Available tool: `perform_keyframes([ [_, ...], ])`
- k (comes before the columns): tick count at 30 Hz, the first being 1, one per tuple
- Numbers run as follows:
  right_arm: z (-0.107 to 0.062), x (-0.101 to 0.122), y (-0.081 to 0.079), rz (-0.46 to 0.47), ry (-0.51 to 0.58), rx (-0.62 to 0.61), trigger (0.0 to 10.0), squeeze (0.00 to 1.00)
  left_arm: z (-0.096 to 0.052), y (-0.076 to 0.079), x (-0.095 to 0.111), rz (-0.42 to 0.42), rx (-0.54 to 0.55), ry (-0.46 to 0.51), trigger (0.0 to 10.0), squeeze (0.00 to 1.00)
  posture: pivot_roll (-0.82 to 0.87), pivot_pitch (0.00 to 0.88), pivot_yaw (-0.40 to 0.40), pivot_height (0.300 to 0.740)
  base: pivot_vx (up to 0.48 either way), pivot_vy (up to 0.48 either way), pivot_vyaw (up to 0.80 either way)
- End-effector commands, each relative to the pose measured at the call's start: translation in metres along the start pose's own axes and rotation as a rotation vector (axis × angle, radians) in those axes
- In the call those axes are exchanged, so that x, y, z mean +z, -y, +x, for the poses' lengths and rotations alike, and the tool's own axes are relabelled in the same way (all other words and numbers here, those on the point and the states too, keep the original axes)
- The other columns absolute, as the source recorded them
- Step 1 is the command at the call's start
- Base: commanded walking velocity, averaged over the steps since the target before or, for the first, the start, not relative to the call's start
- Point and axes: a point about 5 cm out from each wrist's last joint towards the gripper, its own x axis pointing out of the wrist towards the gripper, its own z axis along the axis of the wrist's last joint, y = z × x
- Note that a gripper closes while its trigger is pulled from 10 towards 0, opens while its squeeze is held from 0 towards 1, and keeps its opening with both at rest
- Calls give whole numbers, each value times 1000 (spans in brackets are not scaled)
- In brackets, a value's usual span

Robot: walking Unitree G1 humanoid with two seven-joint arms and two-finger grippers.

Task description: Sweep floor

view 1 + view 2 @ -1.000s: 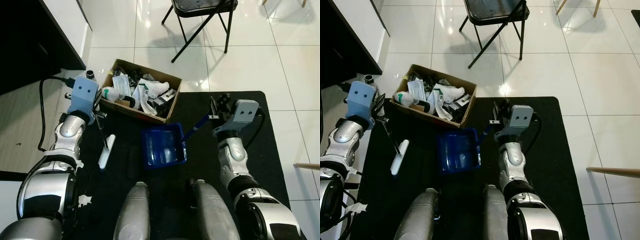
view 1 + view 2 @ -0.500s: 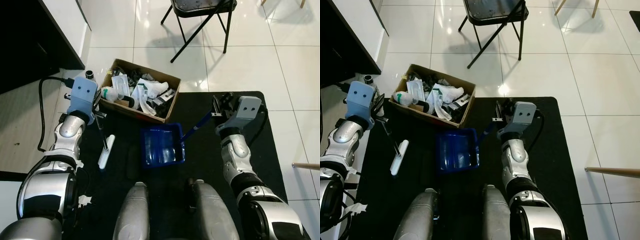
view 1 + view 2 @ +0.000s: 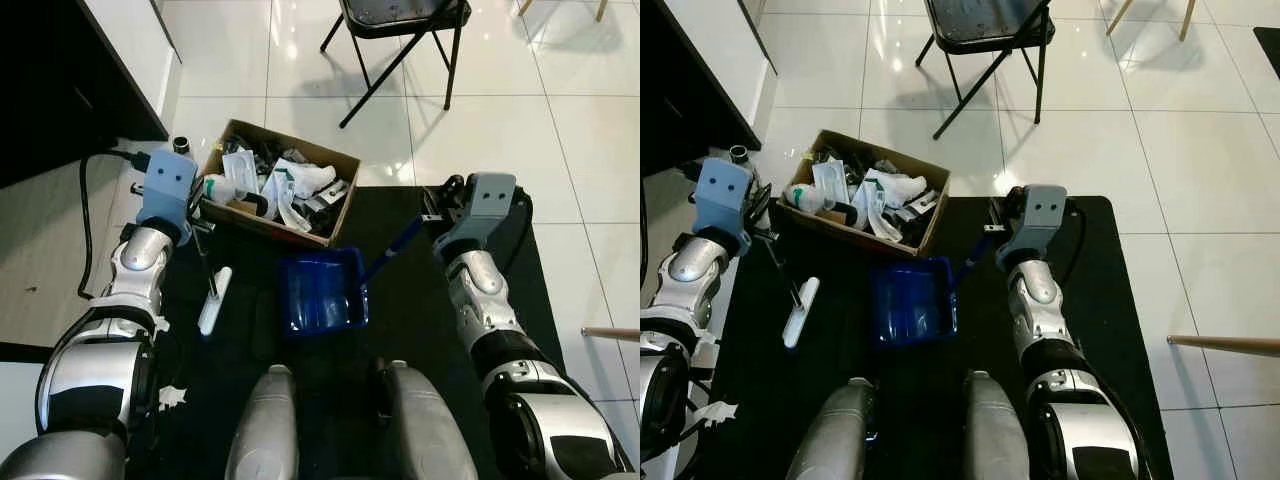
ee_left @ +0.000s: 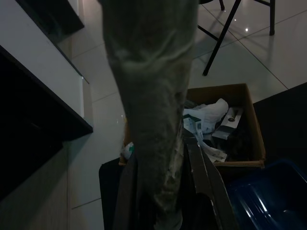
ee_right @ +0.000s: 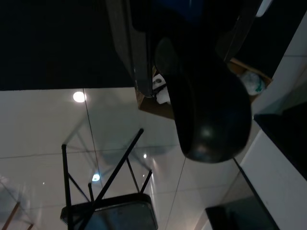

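Observation:
A blue dustpan [image 3: 322, 292] lies on the black mat [image 3: 430, 320] just in front of an open cardboard box [image 3: 262, 222] stuffed with rubbish. Its blue handle [image 3: 398, 247] slants up to my right gripper [image 3: 436, 212], which is shut on the handle's end. On the left, my left gripper [image 3: 196, 214] is shut on the thin black handle of a brush; its white head [image 3: 213, 301] rests on the mat left of the dustpan. In the left wrist view the brush handle [image 4: 156, 124] runs down the middle, with the box [image 4: 225, 129] and dustpan [image 4: 271, 194] beyond.
A black folding chair [image 3: 400, 25] stands on the white tiles beyond the box. A dark cabinet [image 3: 60, 90] and a black cable [image 3: 84, 235] are at the left. A wooden stick [image 3: 612, 333] pokes in at the right edge. My legs [image 3: 268, 425] are at the bottom.
My right gripper has moved a little forward, away from me, with the dustpan handle, but the dustpan has stayed in place. The left arm and brush have stayed put.

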Motion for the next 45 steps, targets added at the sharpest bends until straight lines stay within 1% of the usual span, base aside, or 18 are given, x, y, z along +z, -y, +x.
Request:
perform_keyframes([
  [1, -12, -33, -2, 7, -186, -5, 10000, 0, 0, 4, -3, -18, -2, -16, 10000, 0, -23, 218, 1, 740, 0, 0, 0],
  [6, -8, -27, -5, -9, -194, -9, 10000, 0, 0, 3, -3, -16, 1, -15, 10000, 0, -25, 214, -1, 740, 0, 0, 0],
  [9, -3, -16, -9, -26, -190, -8, 10000, 0, 0, 3, -3, -15, 2, -14, 10000, 0, -27, 211, -2, 740, 0, 0, 0],
  [11, -3, -16, -9, -26, -190, -8, 10000, 0, 0, 3, -3, -15, 2, -14, 10000, 0, -27, 211, -2, 740, 0, 0, 0],
  [14, 0, -7, -12, -28, -197, -4, 10000, 0, 0, 3, -2, -13, 1, -14, 10000, 0, -28, 207, -3, 740, 0, 0, 0],
  [17, 1, -3, -14, -32, -210, -1, 10000, 0, 1, 3, -2, -11, 1, -14, 10000, 0, -27, 206, -3, 740, 0, 0, 0],
  [19, 1, 0, -17, -57, -225, 7, 10000, 0, 1, 3, -2, -10, 0, -14, 10000, 0, -28, 205, -2, 740, 0, 0, 0],
  [22, 0, 2, -18, -70, -233, 11, 10000, 0, 1, 3, -1, -9, 0, -14, 10000, 0, -28, 205, -2, 740, 0, 0, 0],
  [24, 0, 9, -20, -105, -239, 24, 10000, 0, 2, 3, -1, -10, 3, -13, 10000, 0, -29, 203, 2, 740, 0, 0, 0],
  [25, 0, 9, -20, -105, -239, 24, 10000, 0, 2, 3, -1, -10, 3, -13, 10000, 0, -29, 203, 2, 740, 0, 0, 0],
  [28, 1, 21, -23, -149, -220, 45, 10000, 0, 2, 3, 0, -11, 5, -13, 10000, 0, -31, 203, 6, 740, 0, 0, 0],
  [32, 1, 34, -23, -194, -197, 57, 10000, 0, 3, 3, 0, -15, 7, -14, 10000, 0, -33, 201, 11, 740, 0, 0, 0],
  [36, 1, 41, -21, -233, -194, 59, 10000, 0, 3, 3, 1, -18, 8, -13, 10000, 0, -36, 199, 14, 740, 0, 0, 0],
  [41, -2, 45, -19, -243, -204, 53, 10000, 0, 4, 4, 2, -22, 7, -10, 10000, 0, -34, 195, 16, 740, 0, 0, 0],
  [45, -6, 57, -19, -242, -195, 41, 10000, 0, 6, 4, 4, -24, 8, -7, 10000, 0, -34, 193, 19, 740, 0, 0, 0],
])
